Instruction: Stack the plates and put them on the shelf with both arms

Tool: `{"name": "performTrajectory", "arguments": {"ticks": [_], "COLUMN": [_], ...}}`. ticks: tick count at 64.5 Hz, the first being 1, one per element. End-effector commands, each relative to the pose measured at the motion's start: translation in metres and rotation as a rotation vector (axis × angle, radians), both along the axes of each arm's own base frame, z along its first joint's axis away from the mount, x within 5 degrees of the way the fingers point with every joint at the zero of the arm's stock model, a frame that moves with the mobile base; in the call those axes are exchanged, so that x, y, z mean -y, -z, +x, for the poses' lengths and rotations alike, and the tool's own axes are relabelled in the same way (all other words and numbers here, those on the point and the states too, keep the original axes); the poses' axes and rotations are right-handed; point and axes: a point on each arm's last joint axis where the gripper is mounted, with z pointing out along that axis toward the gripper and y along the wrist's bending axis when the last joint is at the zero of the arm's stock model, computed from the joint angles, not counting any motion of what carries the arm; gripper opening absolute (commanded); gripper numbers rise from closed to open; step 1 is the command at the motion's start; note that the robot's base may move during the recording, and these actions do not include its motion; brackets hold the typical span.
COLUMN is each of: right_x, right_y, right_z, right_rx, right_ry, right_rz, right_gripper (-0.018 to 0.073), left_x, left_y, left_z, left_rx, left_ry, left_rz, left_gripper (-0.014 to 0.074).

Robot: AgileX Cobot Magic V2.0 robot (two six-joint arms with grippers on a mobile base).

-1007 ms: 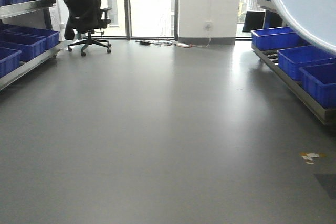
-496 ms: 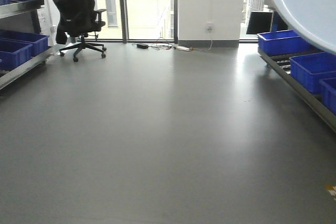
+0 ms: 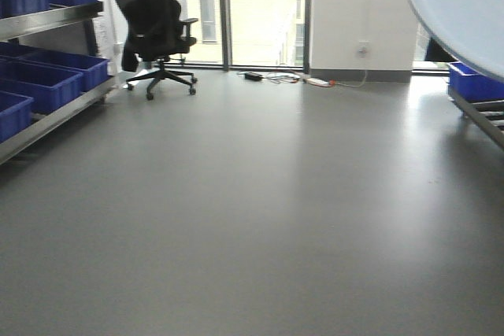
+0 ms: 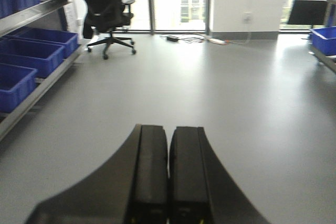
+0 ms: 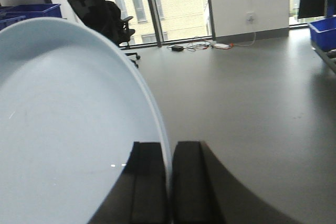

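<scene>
My right gripper point(image 5: 169, 182) clamps the plate point(image 5: 68, 129) rim, right of the chair point(image 3: 157, 29) (left gripper point(image 4: 168, 171) closed, empty); I'd drive gently.

Front view: plate point(image 3: 461, 5) cut by top and right edges; only an arc shows.
Right wrist view: plate runs off left and bottom edges; one plate or two stacked, cannot tell.
Right tool point(image 5: 168, 146), left tool point(image 4: 169, 129): finger bases cut by bottom edge; left tool blurred.
Nearest blue crate point(image 3: 12, 112) cut at left edge.
</scene>
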Motion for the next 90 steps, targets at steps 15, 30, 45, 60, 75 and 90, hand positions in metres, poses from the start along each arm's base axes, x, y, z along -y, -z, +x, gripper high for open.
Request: {"name": "performTrajectory", "arguments": {"ticks": [15,30,45,60,75,90], "right_x": [0.0027,0.0027,0.0027,0.0027,0.0027,0.0027], "right_y": [-0.0201,-0.0201,-0.0201,-0.0201,-0.0201,-0.0201], "right_z": [-0.0008,-0.0008,-0.0008,-0.0008,-0.0008,-0.0008], "right_rx": [0.129,0.129,0.129,0.129,0.129,0.129], "right_ry": [0.029,0.029,0.029,0.029,0.029,0.029], "right_rz": [0.006,0.006,0.006,0.006,0.006,0.006], "right_gripper": [0.0057,0.0057,0.0057,0.0057,0.0057,0.0057], "left_x": [-0.0005,-0.0005,-0.0005,-0.0005,-0.0005,-0.0005], "left_y": [-0.0171,-0.0173,-0.0173,-0.0174,-0.0174,-0.0174], "left_z": [0.0002,0.0002,0.0002,0.0002,0.0002,0.0002], "left_rx": [0.107,0.109,0.109,0.111,0.111,0.111], "left_ry": [-0.006,-0.006,-0.006,-0.006,-0.006,-0.006], "left_rz": [-0.026,-0.026,-0.026,-0.026,-0.026,-0.026], "left_gripper": [0.0083,0.0083,0.0083,0.0083,0.0083,0.0083]}}
